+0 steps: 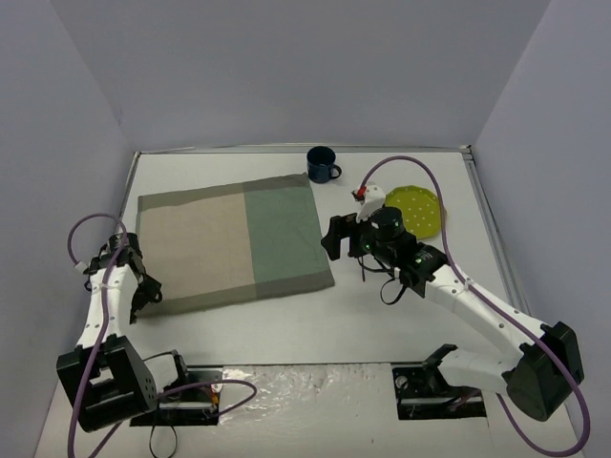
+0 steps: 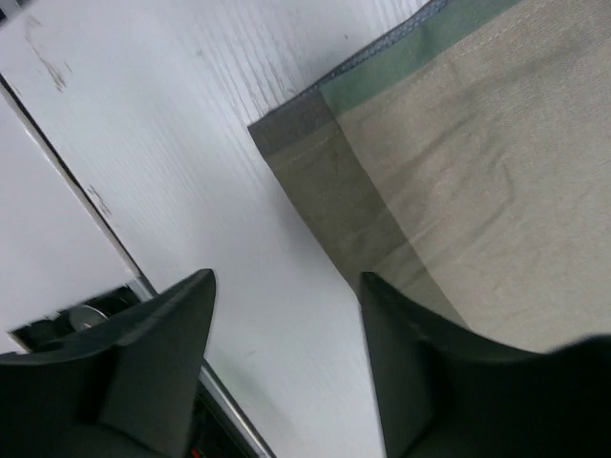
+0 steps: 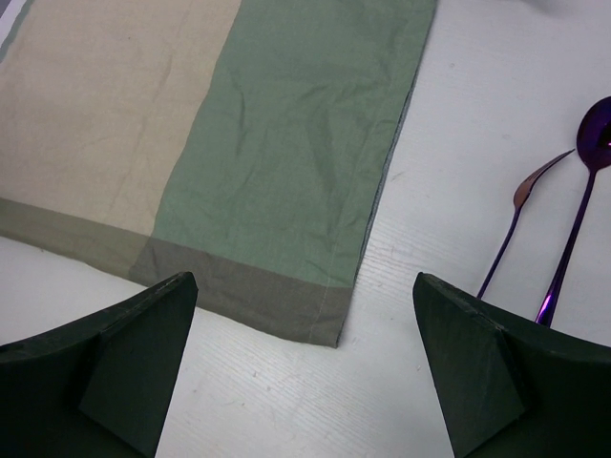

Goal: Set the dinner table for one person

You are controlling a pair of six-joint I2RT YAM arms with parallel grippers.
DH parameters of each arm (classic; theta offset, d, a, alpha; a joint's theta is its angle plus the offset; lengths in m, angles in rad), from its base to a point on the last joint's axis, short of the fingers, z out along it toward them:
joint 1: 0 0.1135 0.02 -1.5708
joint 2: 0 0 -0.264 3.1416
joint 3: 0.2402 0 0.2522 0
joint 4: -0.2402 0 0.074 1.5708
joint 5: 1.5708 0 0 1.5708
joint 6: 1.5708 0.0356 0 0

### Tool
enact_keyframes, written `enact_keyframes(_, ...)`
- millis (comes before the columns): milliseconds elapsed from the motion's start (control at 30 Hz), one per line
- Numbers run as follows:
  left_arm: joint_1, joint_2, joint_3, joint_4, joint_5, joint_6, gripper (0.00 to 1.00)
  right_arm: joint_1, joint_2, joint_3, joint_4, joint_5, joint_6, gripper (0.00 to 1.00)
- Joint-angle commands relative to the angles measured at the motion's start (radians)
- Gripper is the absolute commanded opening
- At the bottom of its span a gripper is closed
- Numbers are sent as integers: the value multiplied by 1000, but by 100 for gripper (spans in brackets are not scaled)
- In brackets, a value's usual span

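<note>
Dinner table (image 1: 286, 329): white, under both arms and every item.
Left gripper (image 2: 286, 281): jaws wide, empty, by placemat's (image 1: 229, 243) near-left corner.
Right gripper (image 3: 305, 286): jaws wide, empty, by its near-right corner.
Plate (image 1: 417, 210): yellow-green, right of placemat.
Mug (image 1: 321, 164): dark blue, farthest.

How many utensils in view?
2. A purple spoon and a purple utensil left of it, both on the dinner table right of the placemat. Others may be hidden.
</note>
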Motion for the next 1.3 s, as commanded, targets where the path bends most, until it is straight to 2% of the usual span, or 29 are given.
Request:
enact_keyframes(0,76,-74,23,3,119,-15,63,-3,1,11,63,-54,-3,93)
enact_keyframes(100,85,-66,52,52,178,36,70,-1,37,21,58,-83,3,93)
enact_keyframes(233,53,6,90,133,258,78,72,1,136,51,46,-96,10,93)
enact_keyframes(400,-34,170,165,217,244,88,76,25,283,141,40,-46,18,90)
enact_keyframes(533,-79,332,275,248,218,110,93,35,470,239,36,35,14,89)
enact_keyframes(667,-88,471,382,253,196,158,97,50,590,336,36,127,-1,88)
enact_keyframes(800,-87,592,479,255,172,193,97,90,680,425,41,179,-39,80)
enact_keyframes(867,-88,644,522,255,170,202,97,102,723,467,47,186,-60,69)
enact_keyframes(900,-88,664,539,256,172,205,97,103,740,482,50,186,-63,68)
enact_keyframes(1033,-87,761,585,245,169,214,97,113,815,543,76,177,-95,45)
enact_keyframes(1067,-87,785,594,240,169,213,97,111,839,551,80,178,-94,43)
enact_keyframes(1267,-87,870,624,237,180,195,97,100,920,539,84,192,-66,45)
